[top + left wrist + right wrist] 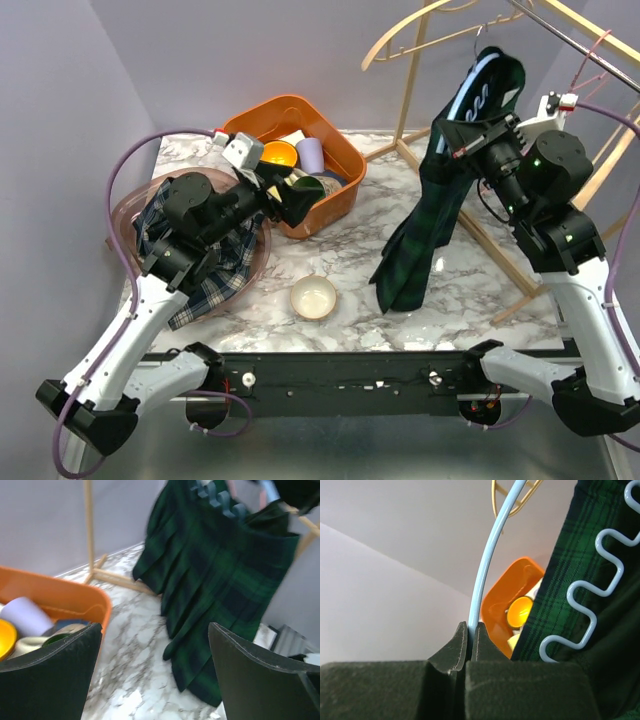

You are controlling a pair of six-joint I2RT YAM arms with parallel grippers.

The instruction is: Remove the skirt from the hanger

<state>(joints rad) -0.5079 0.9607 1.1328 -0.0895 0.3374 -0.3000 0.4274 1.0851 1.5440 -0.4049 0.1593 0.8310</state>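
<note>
Step in hand: hold the hanger and strip the skirt. The strip itself is not yet begun. The right tool [470, 630] is shut on the pale blue wire of the hanger [478, 580], which is pinched between its fingertips and runs up and away from it. The skirt [225, 580], dark green plaid, hangs on the hanger just right of that grip, lying against the wavy section of wire. It falls to the worktop [130, 645] below the tool, where the hem appears to rest. The left tool [154, 630] stands wide and holds nothing. The skirt is straight ahead of it, apart from both fingers, and the orange bin [60, 600] sits by its left finger. Next move, as judged: advance the left tool to the cloth, close on a fold at mid-length or near the hem, then draw down and away while the right tool holds the hanger fixed. Grip firmly — pleats may slip. No brand, label or writing can be read in any view.
</note>
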